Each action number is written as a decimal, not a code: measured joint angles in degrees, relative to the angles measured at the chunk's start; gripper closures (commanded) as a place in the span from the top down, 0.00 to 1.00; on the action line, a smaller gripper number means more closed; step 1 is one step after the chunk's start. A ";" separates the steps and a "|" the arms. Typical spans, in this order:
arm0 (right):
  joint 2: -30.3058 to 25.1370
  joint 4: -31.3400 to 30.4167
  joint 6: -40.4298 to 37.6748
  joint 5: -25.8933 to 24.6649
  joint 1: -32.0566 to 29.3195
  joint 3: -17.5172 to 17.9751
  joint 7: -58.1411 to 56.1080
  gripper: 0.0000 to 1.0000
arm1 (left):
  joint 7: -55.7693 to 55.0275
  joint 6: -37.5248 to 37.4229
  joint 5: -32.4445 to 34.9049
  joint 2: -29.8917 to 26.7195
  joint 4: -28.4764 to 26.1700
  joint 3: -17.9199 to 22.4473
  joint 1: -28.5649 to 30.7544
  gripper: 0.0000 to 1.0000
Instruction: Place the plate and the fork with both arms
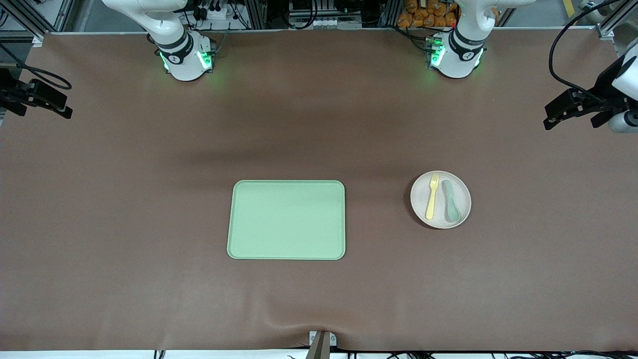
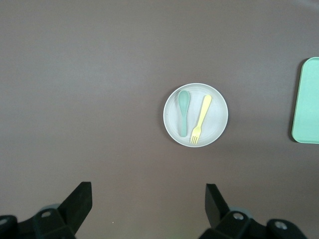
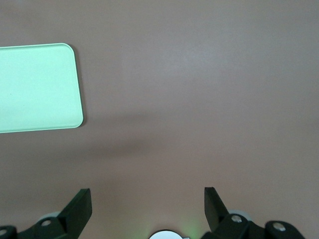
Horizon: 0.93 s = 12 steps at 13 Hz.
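Note:
The pale speckled plate lies on the brown table toward the left arm's end. On it lie the pale yellow fork and a muted green spoon, side by side. The left wrist view shows the plate, fork and spoon from high above. My left gripper is open and empty, well above the table. My right gripper is open and empty, high over bare table near the right arm's base. Both grippers show in the front view.
A light green rectangular tray lies mid-table, empty, beside the plate toward the right arm's end; it also shows in the left wrist view and the right wrist view. My black grippers jut in at both table ends.

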 measured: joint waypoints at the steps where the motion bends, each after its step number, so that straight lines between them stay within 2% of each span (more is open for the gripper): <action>1: 0.00 0.00 0.00 0.00 0.00 -0.04 0.00 1.00 | 0.00 -0.10 0.00 0.00 -0.01 0.00 0.00 1.00; 12: -0.02 0.00 -0.57 0.29 -0.08 -0.25 -0.03 1.00 | 0.00 -0.33 -0.24 1.94 -0.13 -0.12 -0.22 1.00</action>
